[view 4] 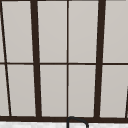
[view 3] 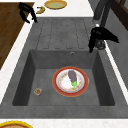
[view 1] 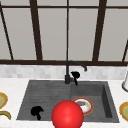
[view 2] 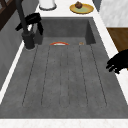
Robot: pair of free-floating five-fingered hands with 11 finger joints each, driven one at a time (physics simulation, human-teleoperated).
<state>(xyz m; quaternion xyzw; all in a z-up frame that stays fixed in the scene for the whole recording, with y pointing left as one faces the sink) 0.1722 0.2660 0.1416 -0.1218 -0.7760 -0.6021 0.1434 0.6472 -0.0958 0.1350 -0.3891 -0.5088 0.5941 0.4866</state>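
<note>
**Colours around the sink**

Sink (view 3: 30, 62) is speckled dark grey, tap (view 1: 68, 72) black, both hands (view 1: 37, 111) (view 1: 75, 75) black too. The plate (view 3: 56, 85) has an orange-red rim with a purple eggplant (view 3: 72, 75) on it. Big red ball (view 1: 67, 115) up front. Counter plates (view 2: 86, 10) are yellow-green.

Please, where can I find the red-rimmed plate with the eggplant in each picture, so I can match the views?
Front view: the plate lies in the basin, lower right of centre, partly behind a red ball.
Left side view: its far rim peeks over the basin's edge, upper centre.
Right side view: the plate is at centre, on the basin floor.
Upper view: not in it.
Shared landmark: the black faucet.
</note>
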